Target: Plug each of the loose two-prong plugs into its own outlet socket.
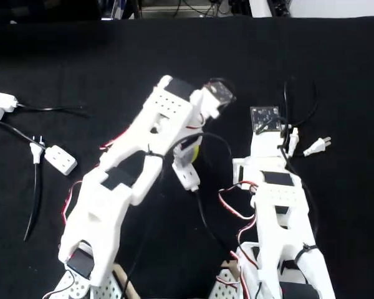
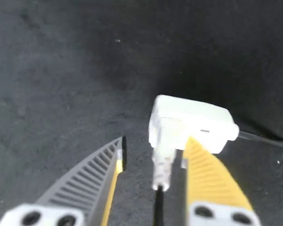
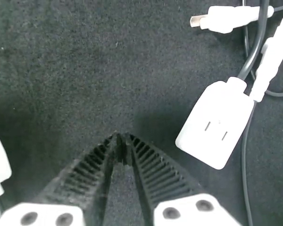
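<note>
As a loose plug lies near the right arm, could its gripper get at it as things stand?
Probably yes: the loose plug lies bare on the cloth beside the outlet socket, nothing over it. The right gripper is shut and must open first.

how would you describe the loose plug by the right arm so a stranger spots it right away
Find the right arm on the black table. Beside its wrist, toward the table's right edge, lies a small white plug. Its two bare prongs stick out free, unlike the blocky two-slot socket beside it.
</note>
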Tool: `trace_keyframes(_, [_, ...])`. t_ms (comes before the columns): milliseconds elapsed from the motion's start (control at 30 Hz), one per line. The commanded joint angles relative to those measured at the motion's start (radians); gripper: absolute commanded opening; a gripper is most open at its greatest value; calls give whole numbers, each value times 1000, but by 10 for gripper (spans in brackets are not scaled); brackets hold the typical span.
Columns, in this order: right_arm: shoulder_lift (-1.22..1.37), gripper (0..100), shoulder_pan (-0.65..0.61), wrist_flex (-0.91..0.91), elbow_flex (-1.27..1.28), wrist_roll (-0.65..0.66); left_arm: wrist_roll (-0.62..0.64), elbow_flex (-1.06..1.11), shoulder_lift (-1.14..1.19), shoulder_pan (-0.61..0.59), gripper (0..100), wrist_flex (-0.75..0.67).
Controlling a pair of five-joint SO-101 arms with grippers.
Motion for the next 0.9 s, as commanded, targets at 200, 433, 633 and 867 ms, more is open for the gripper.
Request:
trace_keyframes(200, [-2, 112, 8, -14, -5, -3, 15, -209, -12, -19, 226, 84])
trace_keyframes(433, [-4, 154, 6, -18, 2, -2, 107, -426, -12, -111, 318, 84])
trace_keyframes(633, [-5, 157, 6, -20, 4, 0, 207, -651, -12, -231, 322, 87])
trace_keyframes(867, [-5, 175, -51, -12, 10, 81, 397, -754, -12, -469, 322, 91])
